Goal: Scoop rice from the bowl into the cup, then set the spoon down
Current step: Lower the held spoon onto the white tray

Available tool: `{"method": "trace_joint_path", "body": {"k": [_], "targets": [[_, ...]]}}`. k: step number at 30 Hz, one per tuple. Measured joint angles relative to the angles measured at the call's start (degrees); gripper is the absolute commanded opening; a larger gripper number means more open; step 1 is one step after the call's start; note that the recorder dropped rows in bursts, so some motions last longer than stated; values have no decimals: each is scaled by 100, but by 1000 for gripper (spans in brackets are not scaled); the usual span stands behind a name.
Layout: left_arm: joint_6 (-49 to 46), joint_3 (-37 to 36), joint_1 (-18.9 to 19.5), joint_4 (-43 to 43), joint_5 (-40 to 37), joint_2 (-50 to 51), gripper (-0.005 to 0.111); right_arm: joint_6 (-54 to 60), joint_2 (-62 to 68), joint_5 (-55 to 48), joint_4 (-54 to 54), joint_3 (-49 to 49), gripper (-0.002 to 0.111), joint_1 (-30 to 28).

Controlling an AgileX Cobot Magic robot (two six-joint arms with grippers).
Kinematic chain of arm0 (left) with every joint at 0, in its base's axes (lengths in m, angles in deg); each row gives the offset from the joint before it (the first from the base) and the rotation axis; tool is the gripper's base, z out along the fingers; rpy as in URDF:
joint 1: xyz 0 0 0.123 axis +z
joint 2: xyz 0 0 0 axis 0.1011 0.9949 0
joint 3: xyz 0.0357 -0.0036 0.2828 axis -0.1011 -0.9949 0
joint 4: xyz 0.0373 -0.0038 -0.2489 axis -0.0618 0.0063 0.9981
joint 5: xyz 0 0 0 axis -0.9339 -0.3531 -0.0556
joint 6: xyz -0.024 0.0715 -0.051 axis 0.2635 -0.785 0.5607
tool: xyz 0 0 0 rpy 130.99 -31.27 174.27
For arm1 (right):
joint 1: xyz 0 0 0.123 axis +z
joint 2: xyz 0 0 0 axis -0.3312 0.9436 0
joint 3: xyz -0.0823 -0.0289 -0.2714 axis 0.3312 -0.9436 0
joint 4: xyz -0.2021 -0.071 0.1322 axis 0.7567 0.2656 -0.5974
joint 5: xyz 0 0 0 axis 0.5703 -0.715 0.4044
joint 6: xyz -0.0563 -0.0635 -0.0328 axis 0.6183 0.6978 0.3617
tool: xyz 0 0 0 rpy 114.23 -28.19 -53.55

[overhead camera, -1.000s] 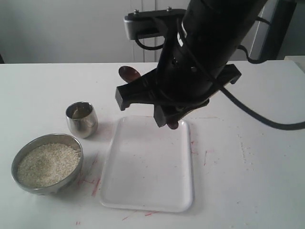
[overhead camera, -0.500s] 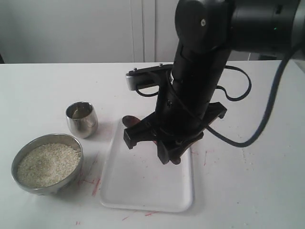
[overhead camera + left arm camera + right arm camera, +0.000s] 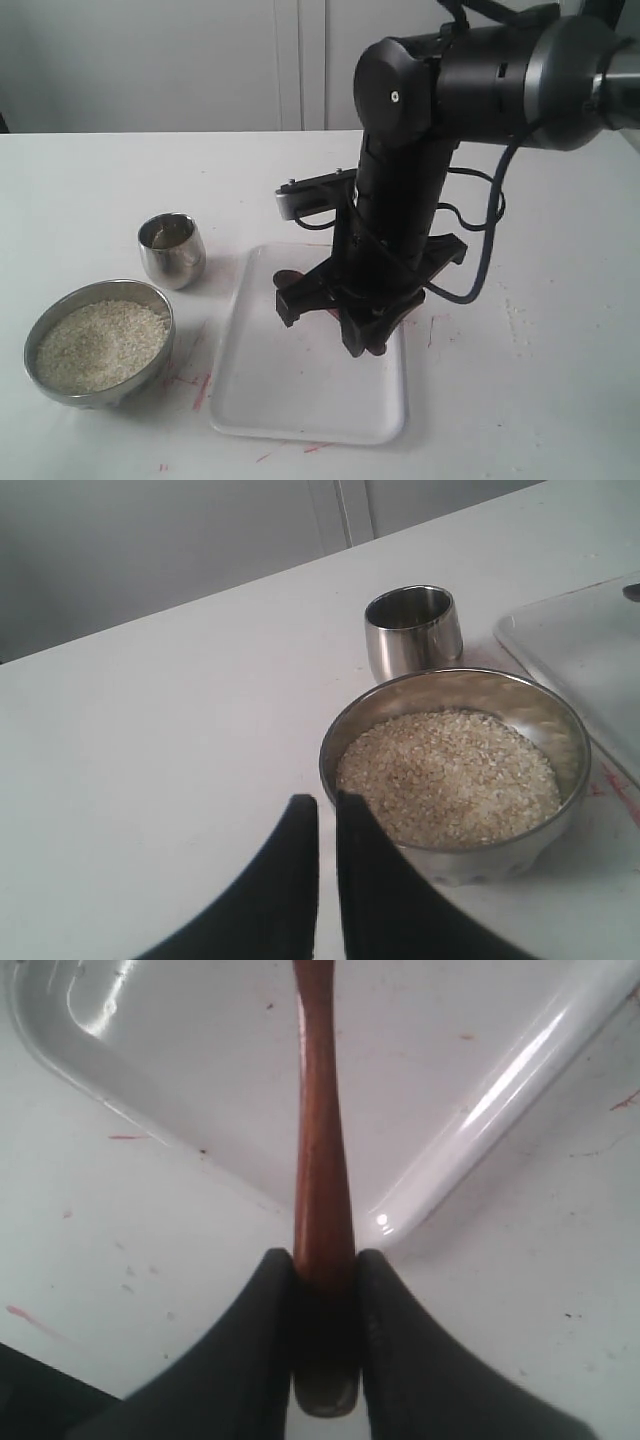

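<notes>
The right end effector point(image 3: 322, 1262), grasping the spoon point(image 3: 318, 1150) by its handle, is sinking lower over the tray point(image 3: 300, 400) at the counter's middle, probably setting it down. The left end effector point(image 3: 326, 815) is idling slightly open, empty, beside the bowl point(image 3: 505, 842).

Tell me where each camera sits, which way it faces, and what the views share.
Exterior view: off the arms, above table height, facing across the table; shows the right arm over the tray.
Left wrist view: behind the left gripper, facing the bowl of rice and the cup.
Right wrist view: behind the right gripper, facing down the spoon onto the tray.
Exterior and left wrist views share bowl, cup and tray.
</notes>
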Motion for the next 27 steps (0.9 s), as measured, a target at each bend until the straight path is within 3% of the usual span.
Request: {"method": "trace_joint_path", "body": {"k": [12, 27], "targets": [[0, 0, 0, 0, 0, 0, 14, -605, 415, 436, -745, 0, 3, -10], [0, 0, 0, 0, 0, 0, 14, -1746, 415, 931, -829, 0, 3, -10]]}}
